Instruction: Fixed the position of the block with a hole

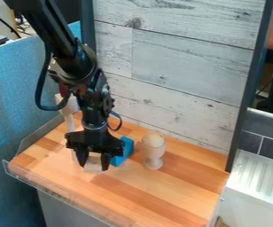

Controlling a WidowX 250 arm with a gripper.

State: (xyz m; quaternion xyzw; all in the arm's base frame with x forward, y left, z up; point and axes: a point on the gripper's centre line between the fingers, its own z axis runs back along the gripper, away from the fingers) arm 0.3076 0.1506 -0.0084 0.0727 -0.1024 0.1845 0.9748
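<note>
a pale block (93,167) sits near the front of the wooden table (133,197), and i cannot tell if it has a hole. the black gripper (94,161) hangs down over it, wide, with one finger on each side; i cannot tell if they touch it. to the right and a bit back stands a round-topped wooden thing (154,150). a blue block (127,149) is between them, just behind the gripper. at the back is a gray board wall (180,66).
</note>
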